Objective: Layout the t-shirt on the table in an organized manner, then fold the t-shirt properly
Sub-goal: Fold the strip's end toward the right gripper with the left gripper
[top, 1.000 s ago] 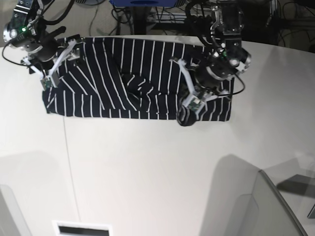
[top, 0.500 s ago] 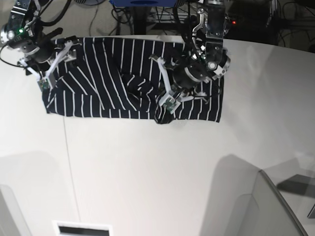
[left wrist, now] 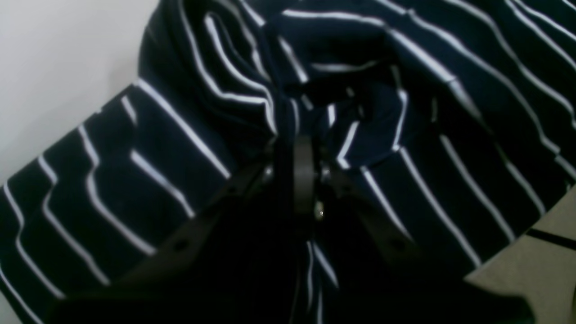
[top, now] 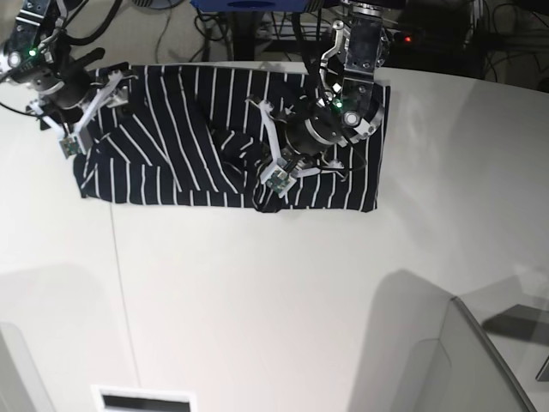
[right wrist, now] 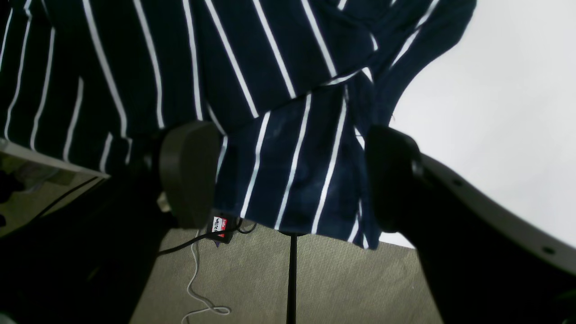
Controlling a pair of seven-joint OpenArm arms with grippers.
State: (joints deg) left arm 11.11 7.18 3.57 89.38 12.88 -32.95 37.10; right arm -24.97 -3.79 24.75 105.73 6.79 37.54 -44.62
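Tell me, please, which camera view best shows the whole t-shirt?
The base view: the t-shirt lies spread across the table, outline visible. The left wrist view shows only bunched folds at the shut left gripper; the right wrist view, one edge.

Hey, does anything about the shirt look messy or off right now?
Yes. The t-shirt is not flat: cloth is bunched into wrinkles at its middle, and the left claw pinches a crumpled fold. One corner hangs past the table edge in the right wrist view.

Behind the bench: dark clutter of cables (top: 283, 30) and a blue panel (top: 249, 4). Floor is beige ribbed carpet (right wrist: 315, 279), white cord (right wrist: 195, 288) looped on it, thin black pole (right wrist: 291, 279) rising. Grey translucent panel (top: 480, 360) bottom right.
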